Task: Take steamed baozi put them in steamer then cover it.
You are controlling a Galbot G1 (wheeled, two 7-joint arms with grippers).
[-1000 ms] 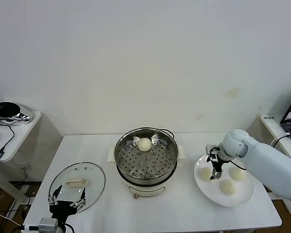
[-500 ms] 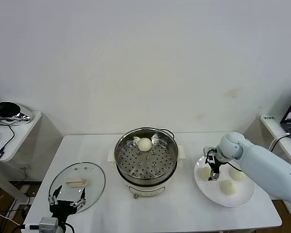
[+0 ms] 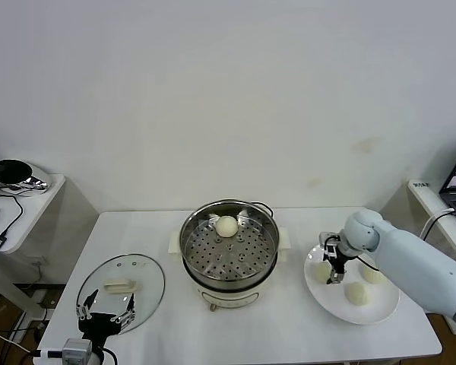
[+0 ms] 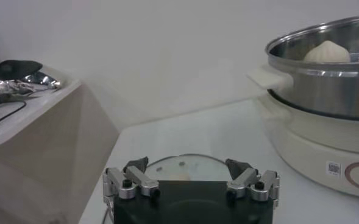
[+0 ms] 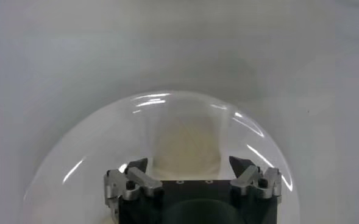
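right gripper (image 3: 334, 272) at right of frame, jaws apart astride a bun (image 3: 320, 271) on plate (image 3: 380, 310), not yet pinching | one bun in steamer (image 3: 194, 228), centre | left gripper (image 3: 105, 313) wide, over lid (image 3: 148, 277), lower left | risk: off-centre squeeze dents the bun or rolls it away

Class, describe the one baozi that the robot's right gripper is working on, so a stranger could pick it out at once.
Find the white plate to the right of the steamer on the white table. Three baozi lie on it; the baozi meant is the one nearest the steamer, at the plate's left edge. Only it has the right gripper down beside it.
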